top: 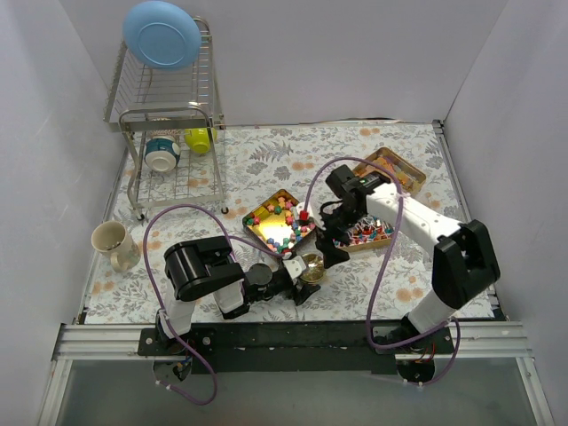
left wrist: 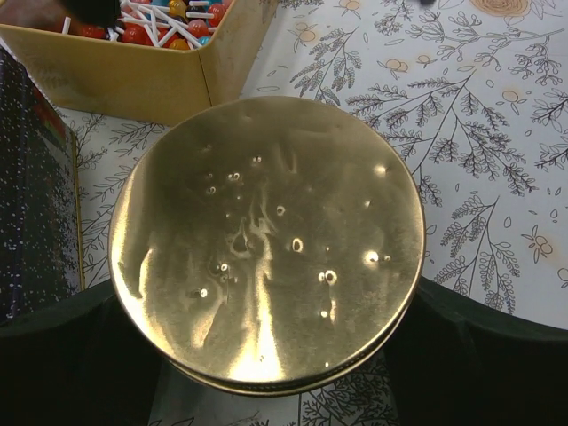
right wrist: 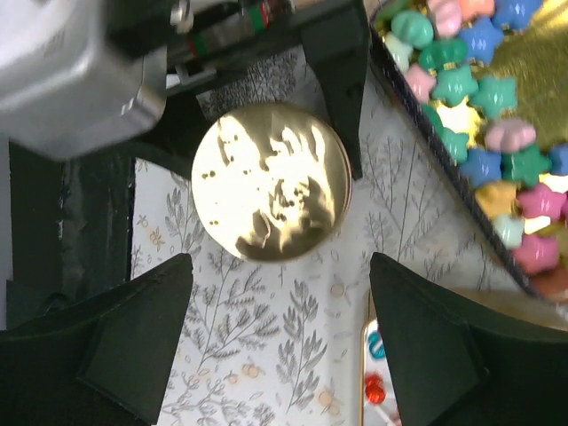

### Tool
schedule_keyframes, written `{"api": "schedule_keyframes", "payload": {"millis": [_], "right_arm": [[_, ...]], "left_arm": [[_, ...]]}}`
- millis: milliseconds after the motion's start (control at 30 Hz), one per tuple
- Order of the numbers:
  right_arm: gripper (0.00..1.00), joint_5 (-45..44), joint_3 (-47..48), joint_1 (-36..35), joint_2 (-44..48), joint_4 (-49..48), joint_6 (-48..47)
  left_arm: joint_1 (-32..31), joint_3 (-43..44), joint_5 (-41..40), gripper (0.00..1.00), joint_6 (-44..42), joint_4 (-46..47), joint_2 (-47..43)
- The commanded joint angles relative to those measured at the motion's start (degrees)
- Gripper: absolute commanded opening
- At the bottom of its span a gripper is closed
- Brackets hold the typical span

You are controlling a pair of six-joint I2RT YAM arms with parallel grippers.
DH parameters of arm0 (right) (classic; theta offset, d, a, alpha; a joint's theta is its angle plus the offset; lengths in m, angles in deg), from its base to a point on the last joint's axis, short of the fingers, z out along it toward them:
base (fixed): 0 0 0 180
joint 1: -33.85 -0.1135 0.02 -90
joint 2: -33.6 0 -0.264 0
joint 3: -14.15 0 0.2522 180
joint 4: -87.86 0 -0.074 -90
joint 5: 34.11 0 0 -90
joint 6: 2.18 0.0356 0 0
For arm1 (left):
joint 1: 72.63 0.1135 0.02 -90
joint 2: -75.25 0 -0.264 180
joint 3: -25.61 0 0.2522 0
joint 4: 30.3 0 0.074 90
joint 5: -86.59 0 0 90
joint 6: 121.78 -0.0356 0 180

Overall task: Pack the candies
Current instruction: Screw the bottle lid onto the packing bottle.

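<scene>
The round gold lid (top: 312,264) sits low over the table between my left gripper's (top: 304,277) jaws, which are shut on its rim. It fills the left wrist view (left wrist: 266,240) and also shows in the right wrist view (right wrist: 271,182). My right gripper (top: 327,241) is open and empty, just behind the lid, its fingers (right wrist: 98,346) wide apart over bare cloth. Multicoloured candies (top: 280,222) lie in a gold tray, star-shaped in the right wrist view (right wrist: 479,115). Red/blue/white pieces (top: 368,233) fill a second tray (left wrist: 133,75). Orange gummies (top: 397,170) fill a third tray.
A wire dish rack (top: 169,133) with a blue plate (top: 161,34) and cups stands at the back left. A cream mug (top: 109,240) stands near the left edge. White walls close in the table on three sides.
</scene>
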Motion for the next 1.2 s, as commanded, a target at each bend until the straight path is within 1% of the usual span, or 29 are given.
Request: {"api": "schedule_keyframes", "payload": {"millis": [0,67,200,500,733,900,1033,1167], "right_arm": [[0.88,4.58,5.62,-3.81,-5.91,1.12,-3.50],[0.88,4.84,6.68,-4.78,-8.28,2.18,-4.90],[0.88,4.41,6.95,-5.40,-10.13,4.29,-7.19],[0.87,3.44,3.53,-5.40,-8.65,6.05,-7.99],[0.87,0.28,-4.38,-5.40,-3.29,4.56,-6.49],[0.88,-1.74,-9.04,-5.40,0.84,5.61,-5.17],[0.87,-2.45,-13.25,-5.40,6.81,9.72,-5.26],[0.85,-3.41,-14.76,-4.26,10.34,12.20,-5.00]], "left_arm": [[0.47,-1.36,-3.16,0.00,-3.08,-7.01,2.91],[0.47,-1.36,-3.69,0.00,-2.99,-6.93,2.91],[0.47,-1.28,-4.66,0.00,-2.55,-7.27,2.56],[1.26,-1.01,-5.45,0.00,0.09,-8.68,1.94],[1.96,-0.66,-5.98,0.00,0.79,-8.59,2.56],[2.14,-0.57,-5.98,0.00,0.88,-8.59,2.91],[2.14,-0.57,-5.63,0.00,0.88,-8.51,3.09],[2.14,-0.48,-4.58,0.00,0.53,-9.38,2.91]]}}
